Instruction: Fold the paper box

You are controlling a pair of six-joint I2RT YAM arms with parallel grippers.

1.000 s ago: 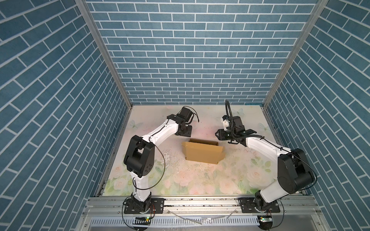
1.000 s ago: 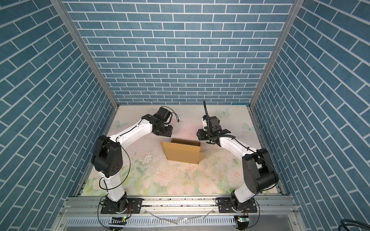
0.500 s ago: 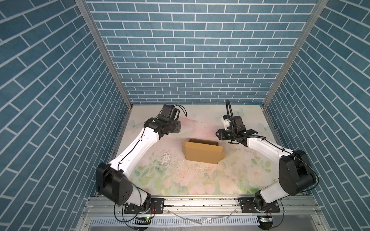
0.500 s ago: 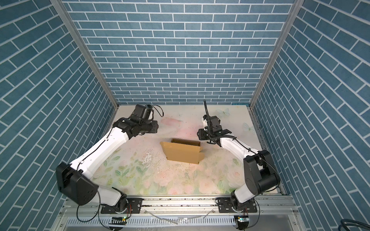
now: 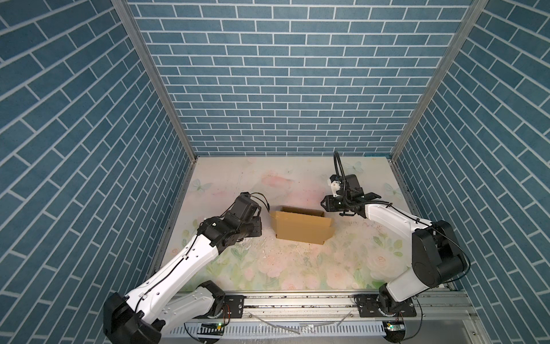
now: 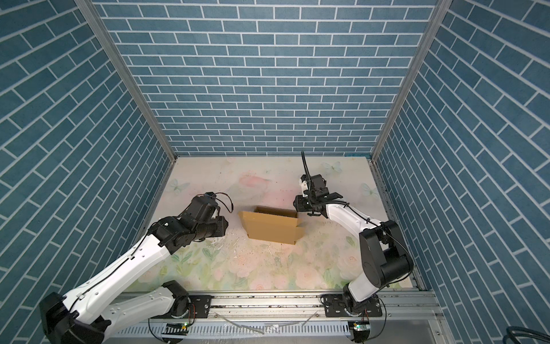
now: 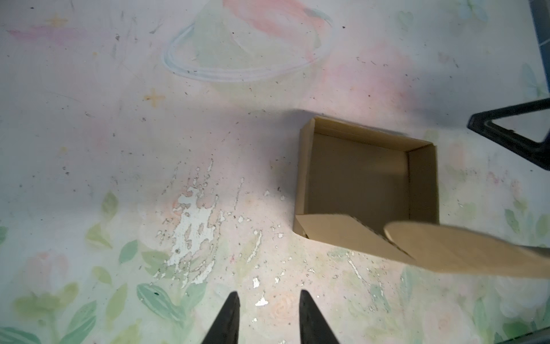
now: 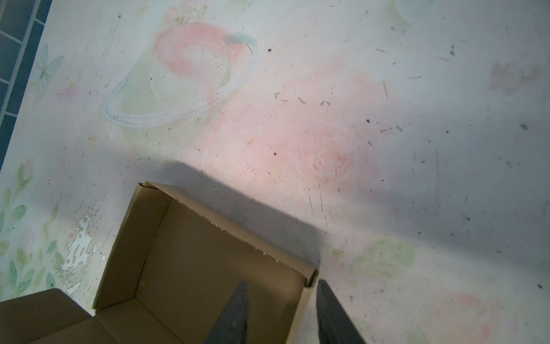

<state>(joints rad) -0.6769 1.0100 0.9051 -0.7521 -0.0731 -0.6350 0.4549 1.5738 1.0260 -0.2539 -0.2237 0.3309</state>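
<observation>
Box (image 5: pixel 302 227): brown cardboard, on the floral table (image 5: pixel 282 268), mid-frame and a little below centre in both top views (image 6: pixel 272 227). It is a shallow open tray with its walls up and nothing inside. One large flap stands along the edge nearest the bottom of the frame, with a tab at each end.

Left gripper (image 7: pixel 268 295): jaws apart, nothing between them, bare table under the tips. In both top views it sits left of the box, near the box's left end. It is not touching, and the wrist view shows table between the fingers (image 7: pixel 229 315) and the box (image 7: pixel 363 184). A patch of worn-off print (image 7: pixel 193 226) lies ahead of the tips.

Right gripper (image 8: pixel 282 283): jaws apart, at the box's upper right corner in a top view (image 5: pixel 326 205). In the wrist view the corner of the box (image 8: pixel 193 268) lies between the two fingers (image 8: pixel 235 312). One is over the inside and one is outside the wall, with a gap on either side, so nothing is clamped. Cannot tell whether the tips touch the cardboard.
</observation>
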